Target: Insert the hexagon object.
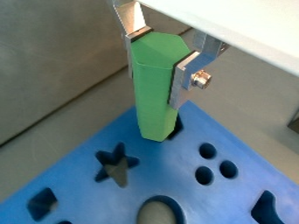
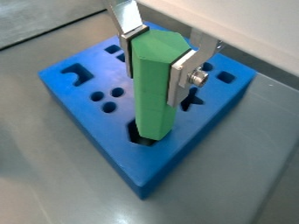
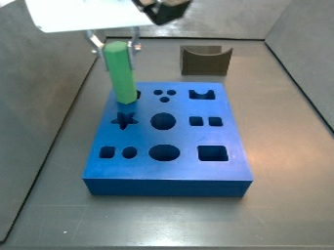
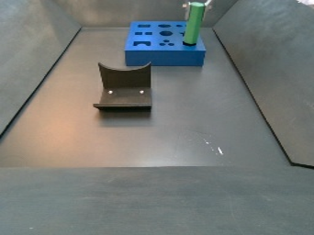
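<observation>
The gripper (image 1: 160, 54) is shut on the upper part of the hexagon object (image 1: 155, 87), a bright green peg held upright; both also show in a wrist view (image 2: 158, 57) (image 2: 155, 96). Its lower end is just above and a little to the side of a hexagonal hole near a corner of the blue block (image 2: 82, 92), which has several shaped holes. In a side view the peg (image 3: 121, 73) stands at the block's (image 3: 170, 166) far left corner under the gripper (image 3: 115, 41). In a side view the peg (image 4: 193, 25) stands at the block's (image 4: 153, 50) right end.
A dark grey curved holder (image 3: 204, 61) stands on the floor beyond the block; in a side view (image 4: 123, 87) it lies well in front of the block. Grey walls enclose the floor on the sides.
</observation>
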